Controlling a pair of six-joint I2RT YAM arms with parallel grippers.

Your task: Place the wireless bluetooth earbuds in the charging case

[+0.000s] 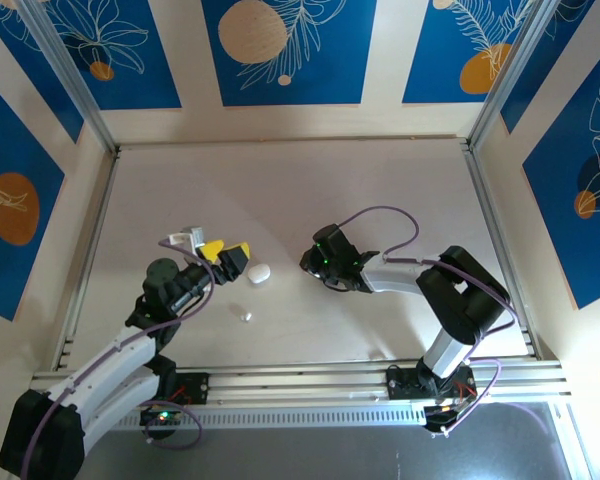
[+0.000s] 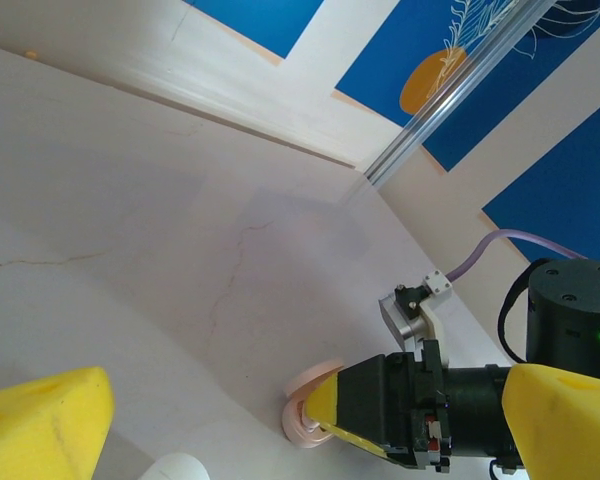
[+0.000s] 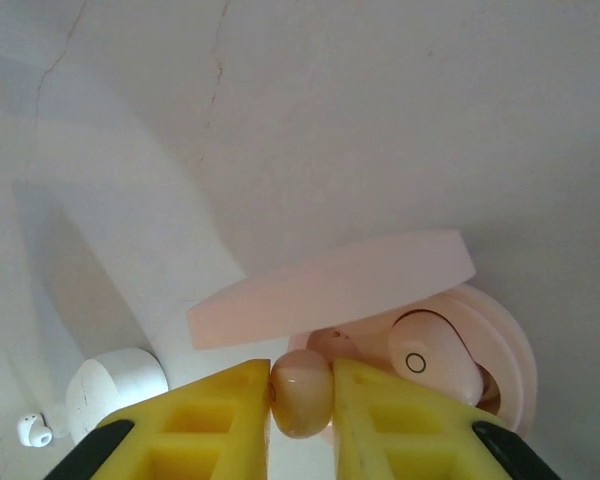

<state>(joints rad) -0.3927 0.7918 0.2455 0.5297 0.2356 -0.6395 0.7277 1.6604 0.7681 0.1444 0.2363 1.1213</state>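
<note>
A pink charging case (image 3: pixel 495 335) lies open on the table, its lid (image 3: pixel 330 285) raised. One pale pink earbud (image 3: pixel 435 360) sits in its right-hand socket. My right gripper (image 3: pixel 301 400) is shut on a second pink earbud (image 3: pixel 301 392), held just in front of the case's empty socket. Seen from above, the right gripper (image 1: pixel 315 262) covers the pink case. My left gripper (image 1: pixel 227 252) is open and holds nothing, just left of a white case (image 1: pixel 258 273). A loose white earbud (image 1: pixel 246 316) lies nearer the front edge.
In the left wrist view my right gripper's yellow fingertip (image 2: pixel 335 410) rests against the pink case (image 2: pixel 302 418), between my wide-spread left fingers (image 2: pixel 50 415). The white case (image 3: pixel 115 385) and white earbud (image 3: pixel 35 430) lie left of the pink case. Frame rails (image 1: pixel 495 240) bound the table.
</note>
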